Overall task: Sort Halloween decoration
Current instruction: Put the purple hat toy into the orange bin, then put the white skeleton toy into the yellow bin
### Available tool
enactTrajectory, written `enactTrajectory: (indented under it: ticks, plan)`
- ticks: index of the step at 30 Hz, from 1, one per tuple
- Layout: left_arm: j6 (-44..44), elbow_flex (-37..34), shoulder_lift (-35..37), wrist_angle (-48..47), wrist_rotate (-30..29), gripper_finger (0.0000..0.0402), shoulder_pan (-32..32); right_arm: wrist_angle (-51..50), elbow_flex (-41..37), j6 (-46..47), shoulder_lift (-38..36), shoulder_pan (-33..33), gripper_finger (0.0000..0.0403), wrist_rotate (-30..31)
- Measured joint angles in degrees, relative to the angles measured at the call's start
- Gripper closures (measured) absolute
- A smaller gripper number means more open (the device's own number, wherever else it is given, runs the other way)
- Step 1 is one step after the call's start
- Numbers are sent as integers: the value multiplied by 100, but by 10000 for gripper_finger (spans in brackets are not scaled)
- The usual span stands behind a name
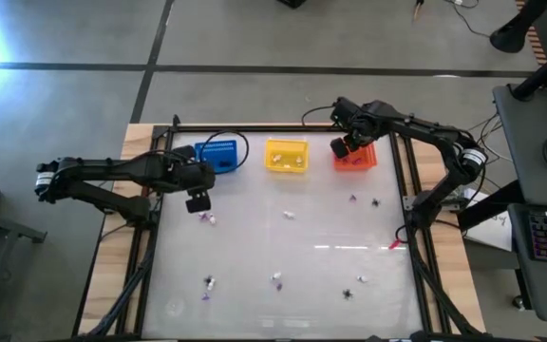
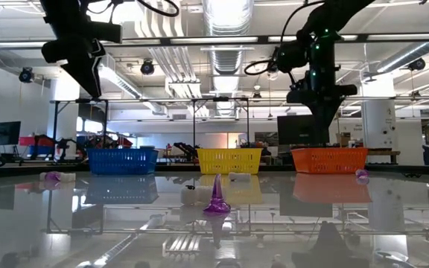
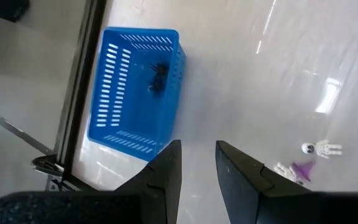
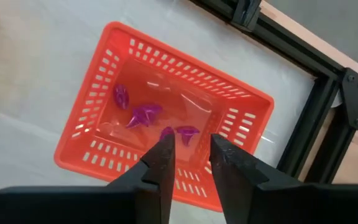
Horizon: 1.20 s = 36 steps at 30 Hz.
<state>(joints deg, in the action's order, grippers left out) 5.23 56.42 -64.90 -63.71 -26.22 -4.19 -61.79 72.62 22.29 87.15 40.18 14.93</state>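
My left gripper [image 1: 198, 201], spread and empty, hangs near the tiny white and purple trinkets [image 1: 207, 218]. My right gripper [image 1: 343, 147], spread too, hangs over the orange-red mesh basket [image 1: 366, 160], well apart from them.

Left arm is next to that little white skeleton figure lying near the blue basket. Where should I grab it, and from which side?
Grip the small white skeleton figure across its narrow torso, coming straight down from above. It lies flat on the glossy table, so a side approach offers nothing. A purple trinket lies close beside it, so probably keep the left gripper clear of that side; its fingers are open.
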Motion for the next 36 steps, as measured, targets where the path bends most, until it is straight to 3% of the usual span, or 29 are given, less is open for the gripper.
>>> enactTrajectory:
  ticks: [3, 9, 13, 23, 31, 36]
  plan:
    - [188, 2, 1, -34, 583, 320, -2, 3, 0, -149, 0, 0, 303, 7]
    - [1131, 2, 6, -111, 2425, 316, 30, 54, 9, -283, 0, 0, 301, 7]
    - [1709, 2, 3, -145, 2985, 296, 162, 87, 20, -353, -2, 0, 300, 10]
    - [3406, 2, -63, -238, 3025, 283, 990, 54, 20, -264, -13, -2, 302, -1]
    - [5012, 2, -63, -11, 2415, 290, 2148, -423, 309, 162, -17, -81, 299, -36]
    - [5625, 2, -192, 412, 2355, 290, 2932, -540, 431, 373, -20, -151, 299, -45]
